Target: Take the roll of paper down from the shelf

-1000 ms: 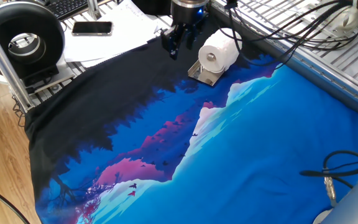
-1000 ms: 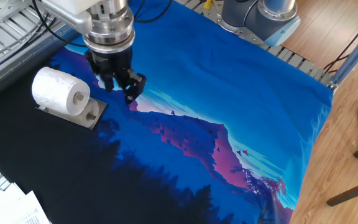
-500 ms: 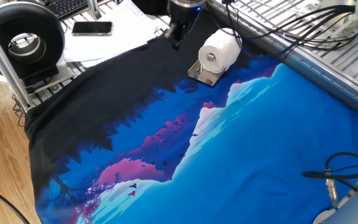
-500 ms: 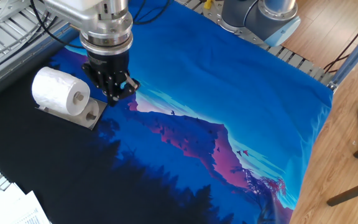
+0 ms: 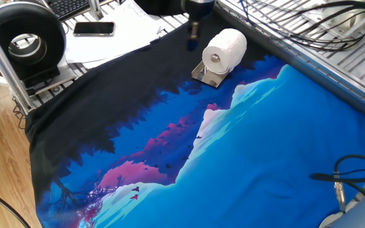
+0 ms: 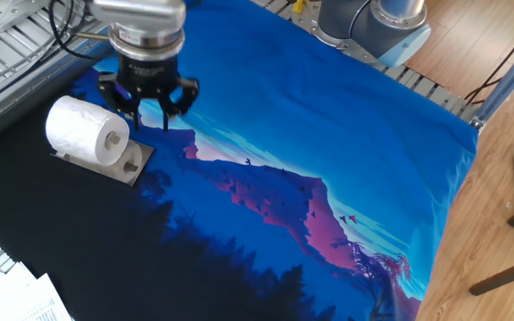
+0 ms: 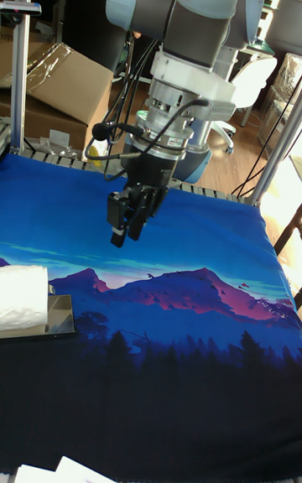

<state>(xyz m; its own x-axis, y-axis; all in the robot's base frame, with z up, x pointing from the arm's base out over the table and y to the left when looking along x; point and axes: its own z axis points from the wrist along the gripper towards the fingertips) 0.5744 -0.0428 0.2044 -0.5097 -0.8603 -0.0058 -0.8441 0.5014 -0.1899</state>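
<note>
The white roll of paper [image 5: 224,50] lies on its side on the small silvery shelf [image 5: 208,76], which stands on the dark end of the blue printed cloth. In the other fixed view the roll of paper [image 6: 86,132] and the shelf [image 6: 130,164] are at the left. My gripper [image 6: 148,105] hangs just right of and above the roll, apart from it, fingers spread and empty. One fixed view shows the gripper [image 5: 193,35] side-on at the top edge. In the tall view the gripper [image 7: 130,216] is up and right of the roll [image 7: 21,297].
A big black spool [image 5: 24,41], a phone [image 5: 94,28] and papers [image 5: 128,22] lie beyond the cloth's dark end. Wire grid racks [image 5: 334,44] with cables run along one side. The robot base [image 6: 373,22] stands at the cloth's far edge.
The gripper has risen and turned about its vertical axis, and its fingers now stand spread beside the roll. Roll and shelf have not moved.
</note>
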